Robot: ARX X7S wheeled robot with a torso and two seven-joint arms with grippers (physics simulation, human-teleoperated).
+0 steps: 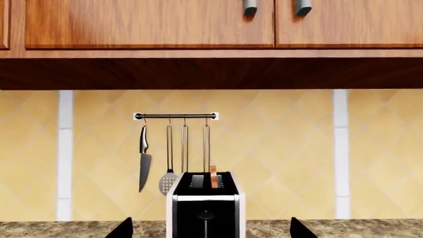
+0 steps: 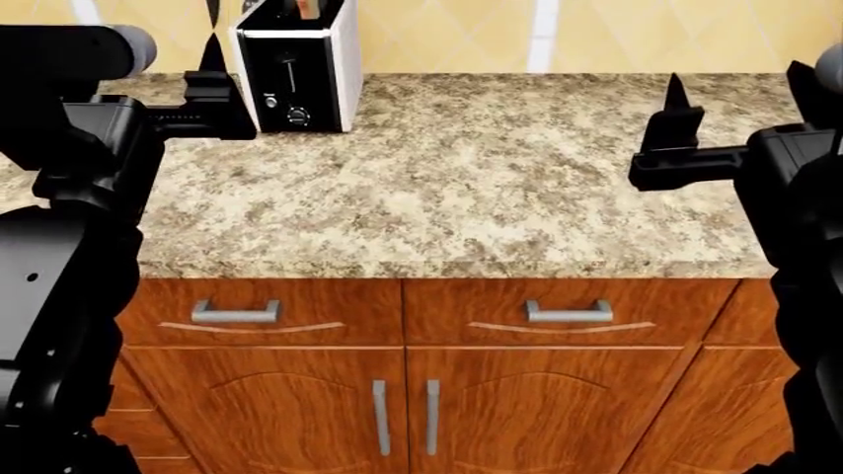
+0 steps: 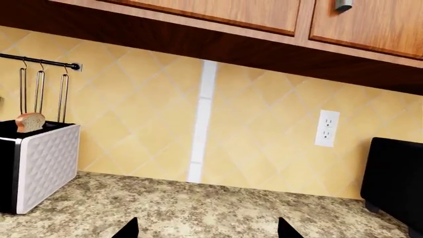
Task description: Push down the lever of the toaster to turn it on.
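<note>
Left wrist view: the toaster (image 1: 205,204) stands on the counter (image 1: 59,228) against the tiled wall, its black front facing the camera; the lever (image 1: 205,215) sits in its slot; a slice of bread (image 1: 213,176) pokes from one slot; a knife (image 1: 144,164) and utensils hang from a rail (image 1: 175,116) behind; two fingertips (image 1: 123,229) of the left gripper (image 1: 210,229) stand spread wide, touching nothing.

Head view: the toaster (image 2: 299,64) sits at the counter's far left; the left gripper (image 2: 211,54) hovers well short of it; the right gripper (image 2: 674,109) hangs well apart, its fingers not told apart here.

Right wrist view: the right gripper (image 3: 207,229) shows its tips parted, empty; an outlet (image 3: 326,128) marks the wall.
</note>
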